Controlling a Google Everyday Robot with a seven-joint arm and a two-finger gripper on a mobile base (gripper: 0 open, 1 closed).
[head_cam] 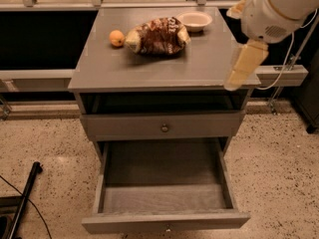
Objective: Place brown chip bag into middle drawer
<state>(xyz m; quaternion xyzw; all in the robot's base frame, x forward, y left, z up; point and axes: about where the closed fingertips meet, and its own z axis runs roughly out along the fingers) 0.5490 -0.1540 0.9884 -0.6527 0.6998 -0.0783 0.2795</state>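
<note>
The brown chip bag (157, 35) lies on the cabinet top (149, 68); middle drawer (164, 203) open; gripper (239, 75) over the top's right edge, grip state unclear.

A speckled beige floor (279, 173) surrounds the grey cabinet (159, 126). Dark panels (40, 39) run behind it, and a black rod (25, 198) lies at lower left. The gripper (243, 66) hangs over the worktop (199, 59) at its right edge.

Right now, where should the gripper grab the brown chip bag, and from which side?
Probably from above, across the crumpled middle of the brown chip bag. It lies flat, long axis left-right, with the orange fruit close at one end and the white bowl behind the other, so side approaches look crowded. The gripper hangs over the right edge of the cabinet top, apart from the bag.
</note>
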